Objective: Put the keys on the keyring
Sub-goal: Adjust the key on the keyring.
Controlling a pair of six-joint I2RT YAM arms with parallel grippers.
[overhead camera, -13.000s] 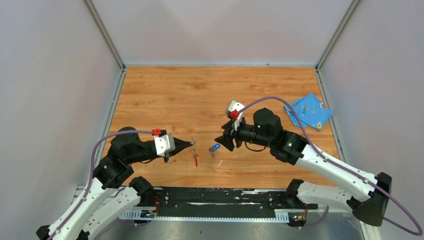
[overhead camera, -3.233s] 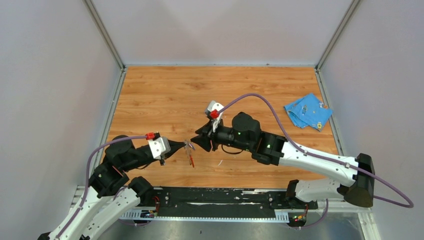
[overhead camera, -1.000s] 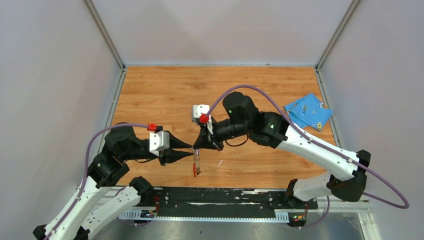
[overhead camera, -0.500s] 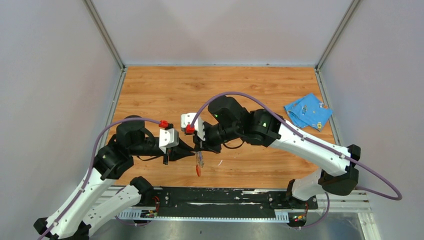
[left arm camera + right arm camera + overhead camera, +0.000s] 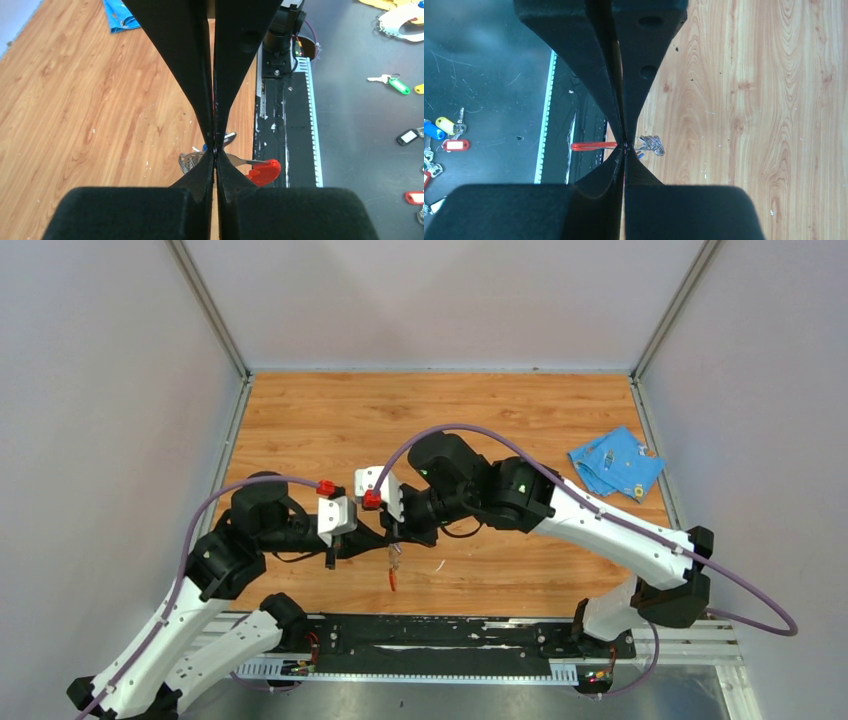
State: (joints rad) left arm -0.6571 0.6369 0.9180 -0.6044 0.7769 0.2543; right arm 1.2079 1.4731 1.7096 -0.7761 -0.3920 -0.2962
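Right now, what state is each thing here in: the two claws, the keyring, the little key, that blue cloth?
left gripper, shut, tips pinched on the keyring.
right gripper, shut, tips pinched on the keyring too.
keyring, held between both grippers, red end hanging free.
blue key, beside the ring; threaded or not, cannot tell.
blue cloth, crumpled, lying on the table, far right.
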